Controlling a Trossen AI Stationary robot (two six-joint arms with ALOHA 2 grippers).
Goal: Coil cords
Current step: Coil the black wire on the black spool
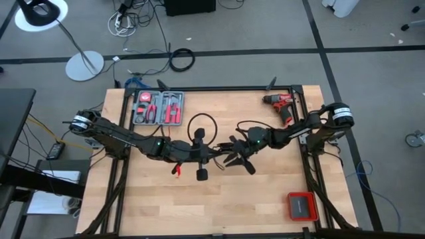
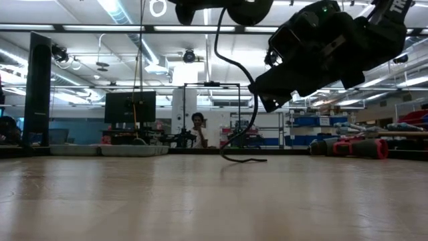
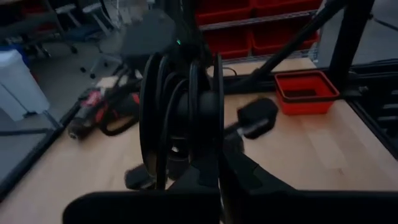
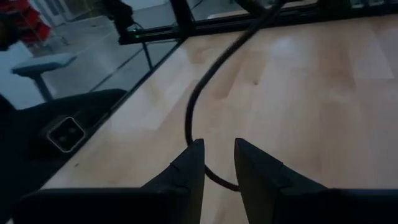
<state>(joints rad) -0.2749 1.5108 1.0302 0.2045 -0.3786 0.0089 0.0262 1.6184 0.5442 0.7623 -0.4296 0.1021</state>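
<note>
The thin black cord is partly wound into a coil of several loops (image 3: 180,106). My left gripper (image 1: 200,155) holds the coil above the table's middle, and in the high view it shows as a narrow bundle. The cord's free tail (image 2: 244,159) hangs down and its end lies on the wood. My right gripper (image 4: 217,163) hovers just to the right of the left one. It is open by a narrow gap, and the tail (image 4: 193,106) runs beneath its fingertips. I cannot tell whether it touches the cord. My left gripper is shut on the coil's lower part (image 3: 193,168), with several loops gathered together. The loops hide the fingers' pads. The coil stands on edge in front of the wrist, lifted clear of the table. The tail hangs slack from it down to the wood.
A red drill (image 1: 282,103) lies at the far right corner and an open tool case (image 1: 158,107) at the far left. A red box (image 1: 301,206) sits near the front right. A thicker black cable ring (image 1: 180,60) lies on the floor beyond the table.
</note>
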